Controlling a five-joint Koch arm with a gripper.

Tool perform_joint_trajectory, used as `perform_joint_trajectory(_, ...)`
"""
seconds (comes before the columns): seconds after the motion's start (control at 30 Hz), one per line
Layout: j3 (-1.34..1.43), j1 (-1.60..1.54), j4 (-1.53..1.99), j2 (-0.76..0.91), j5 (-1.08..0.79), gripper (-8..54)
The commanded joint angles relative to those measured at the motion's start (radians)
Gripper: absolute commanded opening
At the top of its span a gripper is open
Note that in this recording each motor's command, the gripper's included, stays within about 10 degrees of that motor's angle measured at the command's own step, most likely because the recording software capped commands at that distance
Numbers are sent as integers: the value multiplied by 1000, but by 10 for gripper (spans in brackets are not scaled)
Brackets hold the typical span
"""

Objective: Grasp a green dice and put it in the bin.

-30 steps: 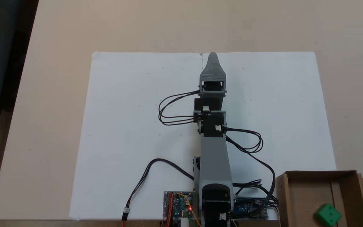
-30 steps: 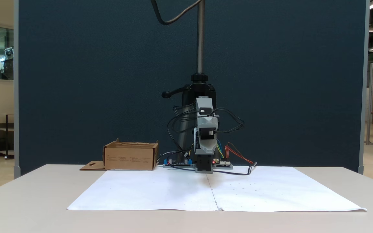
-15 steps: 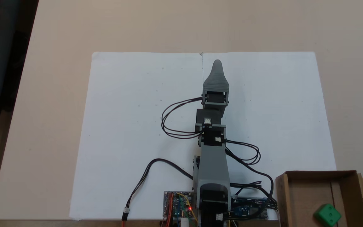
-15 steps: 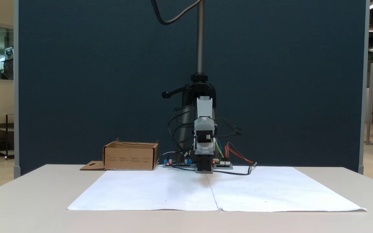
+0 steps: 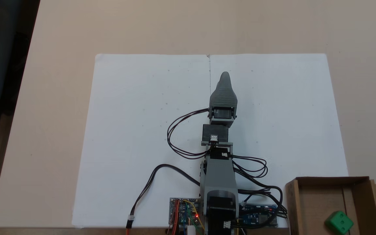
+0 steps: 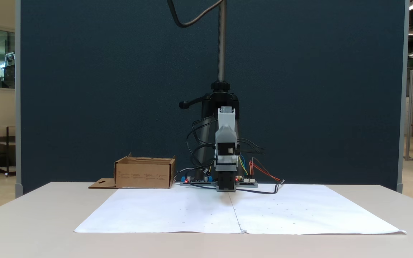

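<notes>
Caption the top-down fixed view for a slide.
Small green plastic dice lies in brown cardboard bin; grey pincer over white paper.

bin (image 5: 357,182) cropped, gripper (image 5: 225,75) jaws stacked

Green dice (image 5: 339,222) inside bin (image 5: 312,202) — beside arm base (image 5: 220,212).

You have a beige table (image 5: 60,32) with white paper (image 5: 135,124) at its centre; in a fixed view, circuit boards (image 5: 184,213) sit at 6 o'clock, the bin (image 5: 312,199) at 5.
</notes>
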Motion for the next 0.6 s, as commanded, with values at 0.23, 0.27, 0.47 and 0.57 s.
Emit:
perform_joint_trajectory(0.23,81,2,-288,115,-48,446)
perform_joint_trajectory(0.27,81,2,-288,115,-48,446)
perform_joint_trajectory(0.47,81,0,-287,114,-48,446)
perform_joint_trajectory(0.57,81,3,-287,114,-48,446)
